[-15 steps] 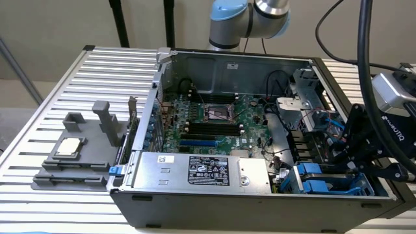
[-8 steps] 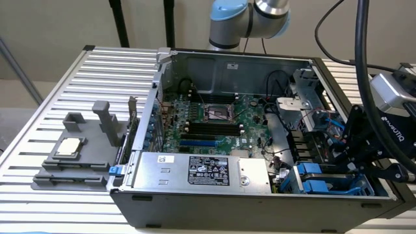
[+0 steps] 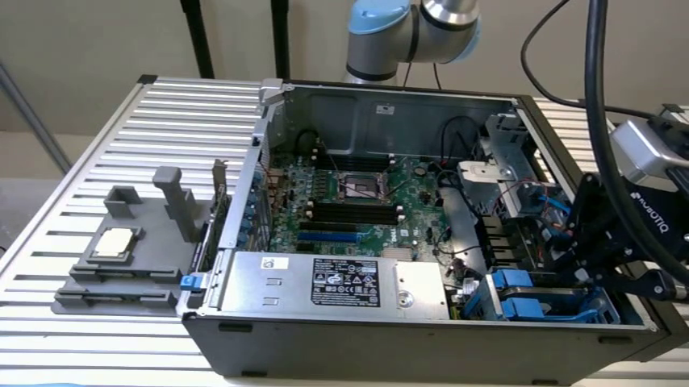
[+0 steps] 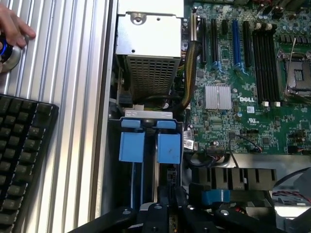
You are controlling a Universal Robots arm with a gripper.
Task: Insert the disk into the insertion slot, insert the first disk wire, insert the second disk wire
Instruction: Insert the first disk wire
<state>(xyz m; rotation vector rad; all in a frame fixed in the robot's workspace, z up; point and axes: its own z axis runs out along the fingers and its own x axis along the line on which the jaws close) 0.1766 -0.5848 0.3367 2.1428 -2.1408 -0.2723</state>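
The insertion slot (image 4: 146,116), a grey drive cage with blue clips, sits in the corner of the open computer case (image 3: 431,347). Two blue carrier fronts (image 4: 132,145) (image 4: 169,148) stand side by side in it, also seen as blue blocks (image 3: 515,292). The disk's silver body is hidden, so I cannot tell which carrier is the disk. My black gripper (image 4: 170,206) (image 3: 576,274) hovers over the cage's far end, in line with the gap between the carriers, fingers nearly closed. A blue-plugged disk wire (image 4: 216,196) lies just beside the fingers. Red and blue wires (image 3: 538,201) run nearby.
A silver power-supply box (image 3: 328,282) (image 4: 150,29) lies next to the cage, and the green motherboard (image 3: 356,201) fills the case floor. A person's hand (image 4: 14,24) rests by a round lit button on the slatted table, beside a black keyboard (image 4: 22,155). A grey fixture (image 3: 119,258) stands outside the case.
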